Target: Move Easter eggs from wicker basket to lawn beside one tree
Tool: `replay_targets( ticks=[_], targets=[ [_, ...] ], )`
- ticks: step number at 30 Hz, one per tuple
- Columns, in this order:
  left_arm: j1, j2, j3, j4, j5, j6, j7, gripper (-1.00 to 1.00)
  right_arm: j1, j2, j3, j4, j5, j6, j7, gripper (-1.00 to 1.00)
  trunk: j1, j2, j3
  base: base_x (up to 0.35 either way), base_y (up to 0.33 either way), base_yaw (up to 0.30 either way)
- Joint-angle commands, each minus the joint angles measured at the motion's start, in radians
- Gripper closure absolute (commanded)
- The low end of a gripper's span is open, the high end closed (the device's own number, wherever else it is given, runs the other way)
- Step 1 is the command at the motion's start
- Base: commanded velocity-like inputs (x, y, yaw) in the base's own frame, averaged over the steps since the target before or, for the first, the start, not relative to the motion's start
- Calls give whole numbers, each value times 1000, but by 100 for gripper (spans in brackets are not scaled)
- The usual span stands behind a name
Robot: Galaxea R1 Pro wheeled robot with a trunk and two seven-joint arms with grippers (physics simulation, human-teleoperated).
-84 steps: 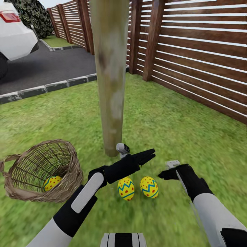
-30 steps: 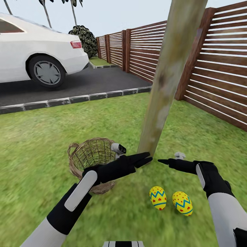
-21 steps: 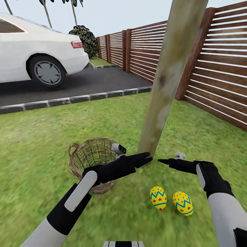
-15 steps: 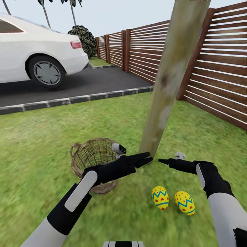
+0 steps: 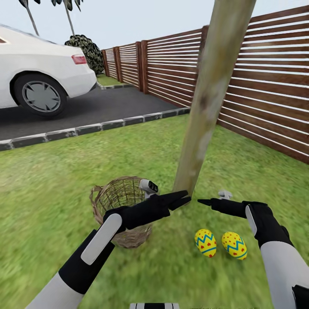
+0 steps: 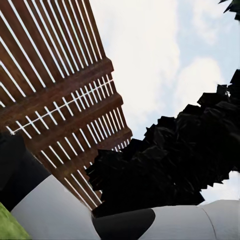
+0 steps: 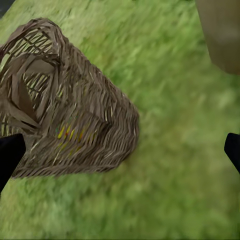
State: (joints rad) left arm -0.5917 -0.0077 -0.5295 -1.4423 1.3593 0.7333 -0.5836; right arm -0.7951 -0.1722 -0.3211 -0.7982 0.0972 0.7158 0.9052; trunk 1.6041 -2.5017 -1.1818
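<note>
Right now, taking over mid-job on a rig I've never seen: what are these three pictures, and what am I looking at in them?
The big picture comes from a camera on the robot's head, looking down over its two black-gloved arms. The left gripper and the right gripper both hover low by the foot of the tree, and neither holds anything. The right gripper is open; I cannot tell for the left.

On the lawn two Easter eggs lie side by side near the trunk. The wicker basket sits on the grass to their left, partly behind the left arm.

The other two pictures come from cameras near each gripper. The left wrist camera points up at the fence, sky and dark foliage. The right wrist camera looks at the basket, where a yellow patch shows through the weave, possibly the third egg.
</note>
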Motion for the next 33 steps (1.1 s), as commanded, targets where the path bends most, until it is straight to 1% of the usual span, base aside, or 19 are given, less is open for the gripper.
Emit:
replay_targets(
  ticks=[1,14,20,27,29,31,32,33],
  targets=[
    [0,0,0,0,6,6,0,-100,-1,1,-4,-1,10,5,10,-100,0,0,0,0,334,-228],
    [0,0,0,0,6,6,-1,-100,-1,2,-4,-1,10,5,12,-100,0,0,14,0,337,-224],
    [0,0,0,0,6,6,0,-100,-1,2,-4,-1,10,5,13,-100,0,0,15,0,334,-35],
    [0,3,2,2,7,5,-2,-100,-1,0,-6,-7,8,7,14,-100,0,0,15,0,71,0],
    [0,13,4,0,7,5,-3,-100,-1,2,-4,-15,9,9,14,-100,0,0,15,0,3,0],
    [0,24,8,0,7,5,-9,-100,-1,3,2,-19,13,35,13,-100,0,0,15,0,1,0],
    [0,26,14,0,7,5,-15,-100,-1,5,8,-22,15,61,13,-100,0,0,15,0,0,0],
    [0,27,28,0,8,5,-22,-100,-1,8,25,-33,18,111,11,-100,0,0,15,0,0,0]
  ],
)
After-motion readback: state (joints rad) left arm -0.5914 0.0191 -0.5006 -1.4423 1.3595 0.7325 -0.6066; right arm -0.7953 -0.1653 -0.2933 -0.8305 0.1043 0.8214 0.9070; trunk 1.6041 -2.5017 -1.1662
